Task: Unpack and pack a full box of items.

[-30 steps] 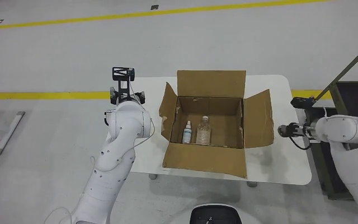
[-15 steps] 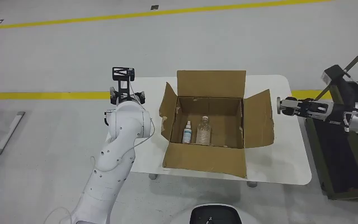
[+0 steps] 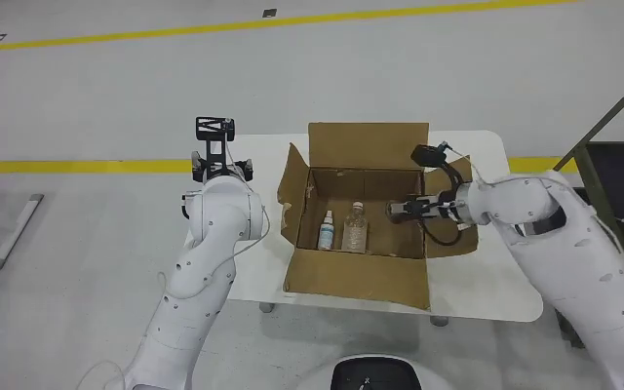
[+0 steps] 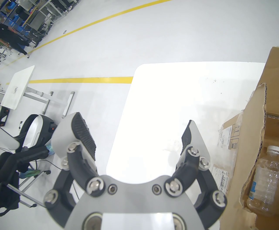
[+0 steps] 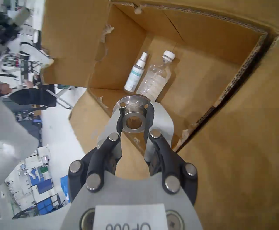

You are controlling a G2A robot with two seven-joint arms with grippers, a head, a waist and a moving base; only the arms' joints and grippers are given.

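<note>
Over the box (image 3: 356, 278), right gripper (image 5: 134, 113) clamps a metal flange (image 5: 132, 122) (water bottle (image 5: 155, 78) inside)

Place: industrial hall, a workshop or robot test floor.
Floor (image 3: 117, 97): pale grey, smooth, wide and open on all sides of the table.
Lines (image 3: 292, 19): yellow floor markings, one across the far side and another passing behind the table.
Table (image 3: 487, 283): white, rounded corners, standing alone on the open floor.
Second table (image 4: 17, 87): white top on metal legs, off to one side.
Shelving (image 4: 13, 8): racks at the far edge of the hall.
Bins (image 5: 43, 187): blue, stacked in the background.
Frame (image 3: 604, 146): dark metal, beside the table's end.
Box (image 3: 369, 144): cardboard, shipping labels on its side.
</note>
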